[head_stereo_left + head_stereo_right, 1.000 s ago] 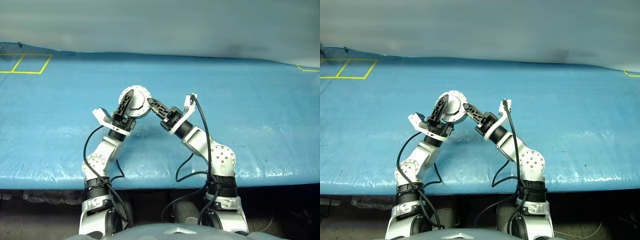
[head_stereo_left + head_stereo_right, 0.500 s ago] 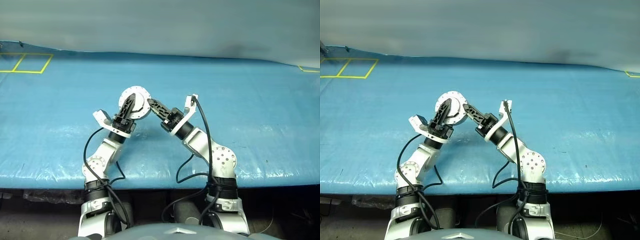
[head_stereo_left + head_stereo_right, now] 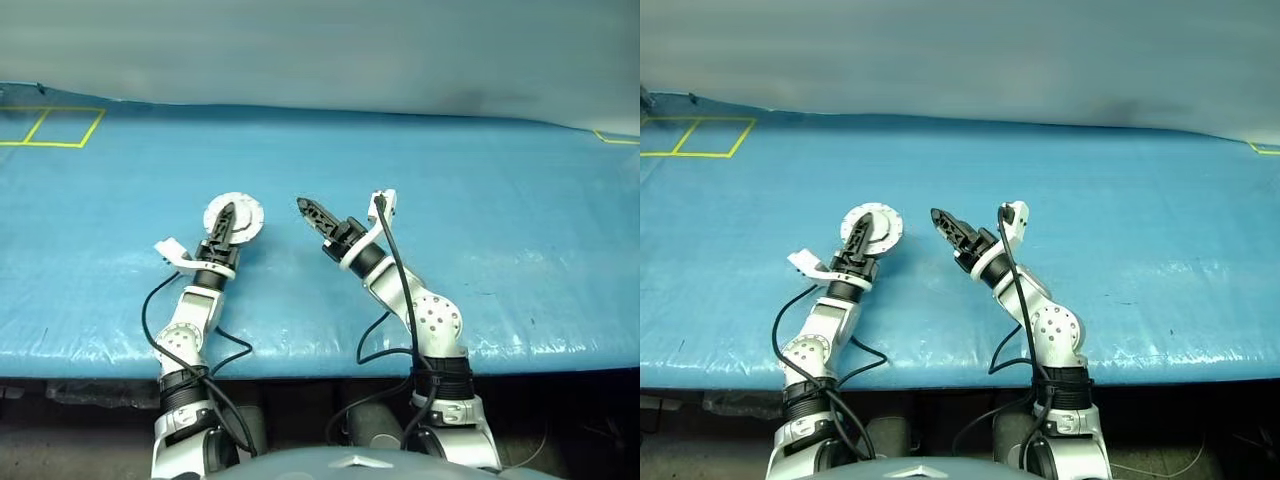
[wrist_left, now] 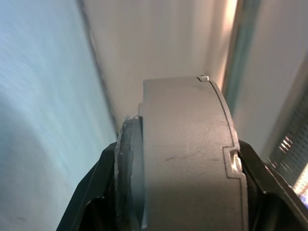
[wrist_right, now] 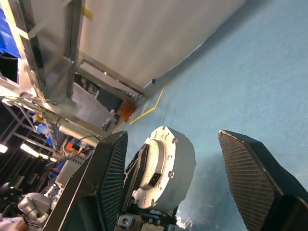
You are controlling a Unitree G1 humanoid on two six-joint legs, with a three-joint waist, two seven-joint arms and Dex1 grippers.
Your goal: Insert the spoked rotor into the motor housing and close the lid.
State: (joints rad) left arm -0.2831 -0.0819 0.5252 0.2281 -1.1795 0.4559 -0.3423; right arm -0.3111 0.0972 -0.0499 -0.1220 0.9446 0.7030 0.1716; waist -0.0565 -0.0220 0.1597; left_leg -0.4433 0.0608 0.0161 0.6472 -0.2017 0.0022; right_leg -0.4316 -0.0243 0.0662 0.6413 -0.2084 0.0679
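Observation:
The motor housing (image 3: pixel 245 214), a squat round silver casing, is held off the blue table with one flat face toward me. My left gripper (image 3: pixel 228 212) is shut on it, one black finger (image 3: pixel 222 226) lying across that face. In the left wrist view the housing's grey rim (image 4: pixel 187 159) sits between the two fingers, and a thinner disc, the lid (image 4: pixel 126 178), lies against one side of it. My right gripper (image 3: pixel 304 206) stands open to the right of the housing and apart from it, with nothing between its fingers (image 5: pixel 113 192). The spoked rotor is hidden.
The blue sheet covers the whole table (image 3: pixel 480 220). Yellow tape squares (image 3: pixel 62 126) lie at the far left and a yellow mark (image 3: pixel 615 139) at the far right. The table's front edge (image 3: pixel 320 360) runs just before my arms.
My left gripper has carried the housing left and down, away from the right gripper. The right gripper, which was at the housing's edge, has come off it and opened.

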